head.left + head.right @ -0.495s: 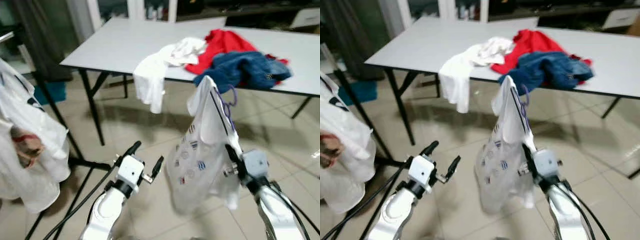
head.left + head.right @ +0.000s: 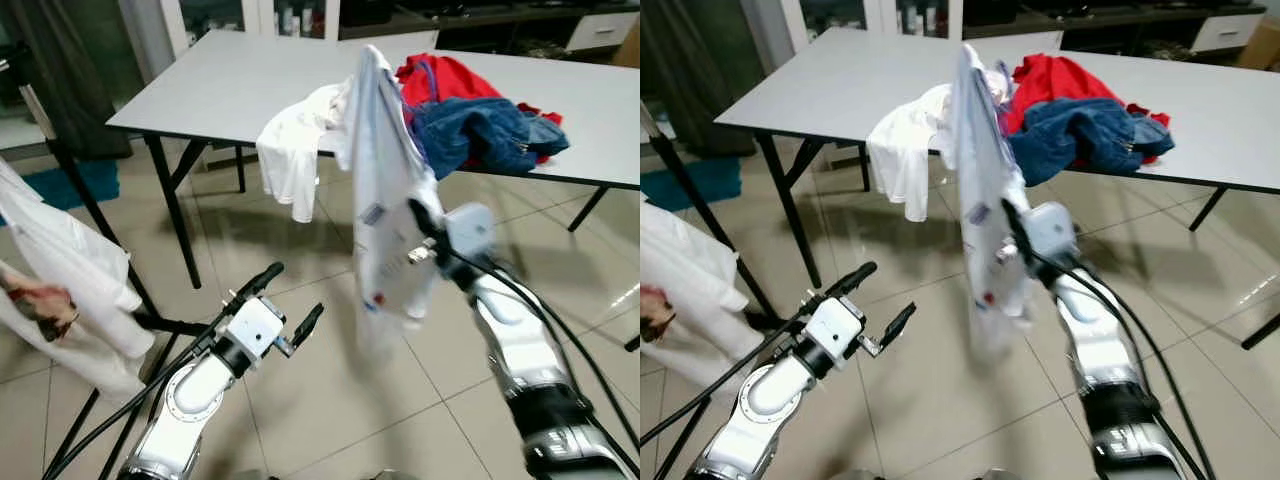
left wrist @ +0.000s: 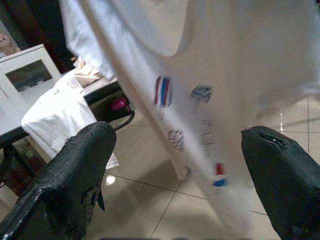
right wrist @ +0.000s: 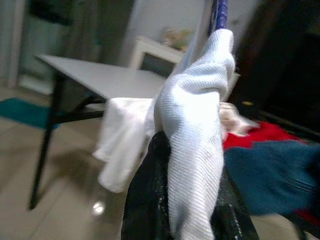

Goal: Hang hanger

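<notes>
Right gripper [image 2: 425, 232] grips the hangered shirt [image 2: 380, 190].

Head stereo looks down; wrist cameras close

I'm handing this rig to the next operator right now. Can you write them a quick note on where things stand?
Right gripper: shut on the white shirt on its purple hanger, held up over the tiled floor in front of the table.
Left gripper: open, empty, low beside the shirt.
Clothes rack stands at the robot's left with white garments already on it.
Done: shirt on hanger, lifted.
Left: bring it to the rack and hook it on. A white, a red and a blue garment lie on the table.
</notes>
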{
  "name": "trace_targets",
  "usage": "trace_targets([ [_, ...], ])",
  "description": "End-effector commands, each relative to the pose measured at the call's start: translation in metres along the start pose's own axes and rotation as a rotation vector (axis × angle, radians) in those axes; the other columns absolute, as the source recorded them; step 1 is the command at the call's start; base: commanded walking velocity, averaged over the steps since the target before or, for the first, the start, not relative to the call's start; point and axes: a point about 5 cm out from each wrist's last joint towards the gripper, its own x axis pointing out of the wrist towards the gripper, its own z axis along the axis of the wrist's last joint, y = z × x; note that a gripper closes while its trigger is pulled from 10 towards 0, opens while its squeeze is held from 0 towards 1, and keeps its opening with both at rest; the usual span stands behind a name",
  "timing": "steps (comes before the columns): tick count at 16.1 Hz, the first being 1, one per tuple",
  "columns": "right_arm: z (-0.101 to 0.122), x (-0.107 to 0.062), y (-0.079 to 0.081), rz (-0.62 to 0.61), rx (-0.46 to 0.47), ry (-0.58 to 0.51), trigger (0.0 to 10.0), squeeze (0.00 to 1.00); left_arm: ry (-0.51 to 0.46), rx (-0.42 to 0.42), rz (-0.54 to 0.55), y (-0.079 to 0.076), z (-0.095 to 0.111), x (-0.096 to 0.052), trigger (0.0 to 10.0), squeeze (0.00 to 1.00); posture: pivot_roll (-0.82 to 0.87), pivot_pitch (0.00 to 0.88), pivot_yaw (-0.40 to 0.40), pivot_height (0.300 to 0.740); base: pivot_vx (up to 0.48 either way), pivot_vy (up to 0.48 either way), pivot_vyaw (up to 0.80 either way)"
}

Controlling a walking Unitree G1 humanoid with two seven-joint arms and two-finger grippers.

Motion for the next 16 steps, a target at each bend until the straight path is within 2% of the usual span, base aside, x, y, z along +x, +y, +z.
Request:
trace_targets([
  [1,0.007,0.010,0.002,0.036,-0.007,-0.023,10.0,0.00,-0.008,0.024,0.021,0.006,0.004,0.001,10.0,0.00,0.00,0.000,0.003,0.740,0.000,0.000,0.00],
  [3,0.011,0.018,0.000,0.039,0.000,-0.043,10.0,0.00,-0.013,0.061,0.052,0.012,0.008,0.002,10.0,0.00,0.02,0.000,-0.007,0.740,0.000,0.000,0.00],
  [4,0.020,0.027,-0.001,0.052,0.003,-0.072,10.0,0.00,-0.025,0.076,0.088,0.021,0.014,0.002,10.0,0.00,0.03,0.000,-0.017,0.740,0.000,0.000,0.00],
  [7,0.027,0.035,0.000,0.068,0.008,-0.095,10.0,0.00,-0.037,0.075,0.118,0.027,0.019,0.002,10.0,0.00,0.05,0.000,-0.026,0.740,0.000,0.000,0.00],
  [10,0.034,0.047,0.009,0.102,0.008,-0.125,10.0,0.00,-0.030,0.073,0.120,0.021,0.019,0.001,10.0,0.00,0.06,0.000,-0.026,0.740,0.206,0.000,0.00],
  [16,0.035,0.050,0.010,0.102,0.015,-0.137,10.0,0.00,-0.023,0.076,0.109,0.018,0.020,0.001,10.0,0.00,0.07,0.000,-0.017,0.740,0.396,0.000,0.00],
])
